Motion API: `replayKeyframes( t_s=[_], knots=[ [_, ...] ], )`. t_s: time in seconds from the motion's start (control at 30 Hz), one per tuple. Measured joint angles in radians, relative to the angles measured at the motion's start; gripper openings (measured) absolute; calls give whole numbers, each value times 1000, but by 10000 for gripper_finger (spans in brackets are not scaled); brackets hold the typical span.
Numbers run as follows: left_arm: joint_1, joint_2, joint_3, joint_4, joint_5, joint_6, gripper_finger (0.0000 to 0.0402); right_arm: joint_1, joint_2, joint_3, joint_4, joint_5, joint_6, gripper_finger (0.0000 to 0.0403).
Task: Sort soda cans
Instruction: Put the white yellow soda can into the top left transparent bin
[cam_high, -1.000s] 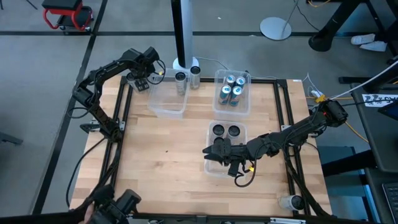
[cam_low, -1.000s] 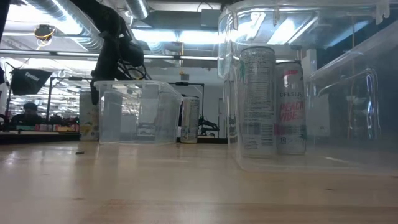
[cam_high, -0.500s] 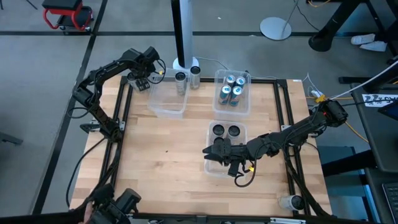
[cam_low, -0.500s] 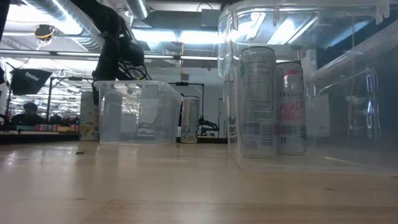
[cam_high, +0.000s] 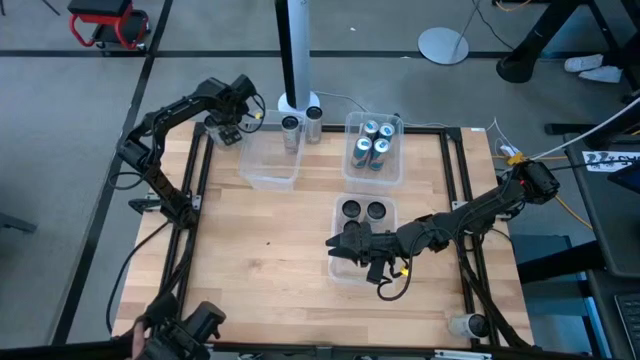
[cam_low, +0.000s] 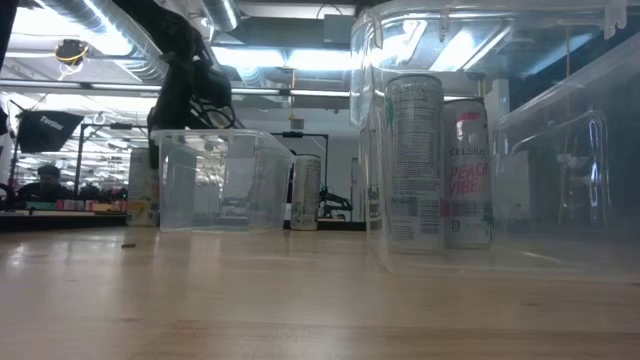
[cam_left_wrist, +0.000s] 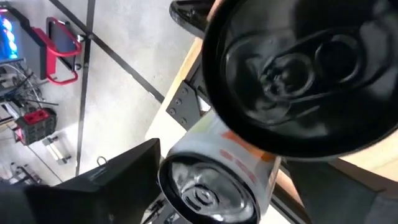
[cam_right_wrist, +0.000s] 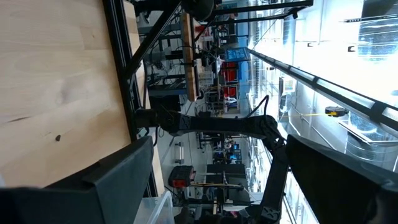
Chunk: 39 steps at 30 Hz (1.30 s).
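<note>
left gripper (cam_high: 228, 131) | fingers spread over two black-topped metal soda cans (cam_left_wrist: 214, 186) | descend centred on one, avoid its neighbour

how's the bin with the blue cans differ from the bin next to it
The bin with the blue cans holds four blue-and-silver cans, standing upright; the other bin holds one silver can. The bin with the blue cans sits toward the table's right side, while the other bin sits left of it, close to the left gripper. One can stands just outside the other bin's right edge. Both bins are clear rectangular plastic.
</note>
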Motion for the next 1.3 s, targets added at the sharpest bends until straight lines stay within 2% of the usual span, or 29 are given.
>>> replayKeyframes(
  t_s=[0.2,0.43,1.2,1.3],
  knots=[
    [2,0,2,-18,-76,-36,346,0,0,0,0,0,0,365],
    [34,-1,3,-28,-94,-41,343,0,0,0,0,0,-1,365],
    [24,-2,3,-14,-52,-15,343,0,0,0,16,2,-27,365],
    [-6,-3,4,19,11,-6,343,0,0,0,17,2,-46,365]
  ],
)
